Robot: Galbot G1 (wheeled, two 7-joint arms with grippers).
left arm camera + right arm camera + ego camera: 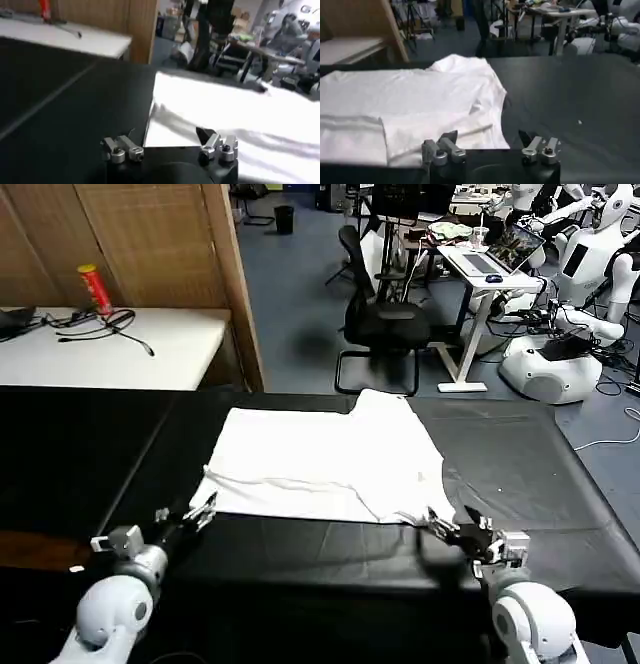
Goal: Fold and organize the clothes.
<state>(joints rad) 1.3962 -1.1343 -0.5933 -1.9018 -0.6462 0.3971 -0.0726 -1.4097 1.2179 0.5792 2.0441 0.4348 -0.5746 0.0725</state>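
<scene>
The T-shirt [325,459] lies flat on the table [520,454], at the middle. The left gripper [200,512] sits at the shirt's near left corner; the right gripper [447,527] sits at its near right corner. A second table [180,349] stands far left, carrying a can [95,289] and cables [100,329]. A chair [385,324] stands beyond the far edge.

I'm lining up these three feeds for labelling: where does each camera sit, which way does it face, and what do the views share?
Head view: high on the robot, looking forward and down at the black table; white T-shirt lies there, left gripper and right gripper open at its near edge.
Left wrist view: on the left arm, facing across the table; left gripper in front.
Right wrist view: on the right arm, facing the T-shirt; right gripper in front.
Shared: all show the T-shirt and table.
</scene>
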